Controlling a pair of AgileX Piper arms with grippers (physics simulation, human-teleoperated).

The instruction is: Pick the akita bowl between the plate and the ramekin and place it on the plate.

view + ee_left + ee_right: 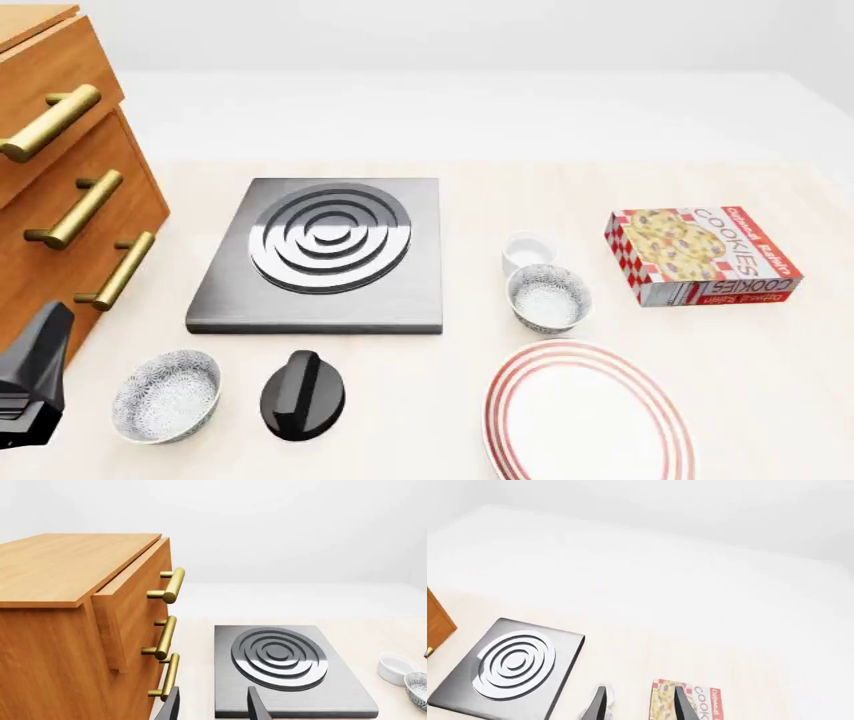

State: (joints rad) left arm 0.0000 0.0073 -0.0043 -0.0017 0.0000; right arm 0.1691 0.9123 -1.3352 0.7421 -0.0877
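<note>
Front view showed the akita bowl [549, 297] on the bench [747, 360], just past the plate [587, 415] and touching the ramekin [526, 250], so it sat right between them. Another bowl [166, 395] sat far off by the left hand [212, 707], whose fingers were spread. The right hand [639, 705] looked spread too, probably waiting high above.

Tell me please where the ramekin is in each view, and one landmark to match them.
Front: the ramekin is right of centre, touching the akita bowl.
Left wrist: ramekin near the right edge.
Right wrist: hidden or cut off; cannot tell.
Shared landmark: the stove plate with rings.
</note>
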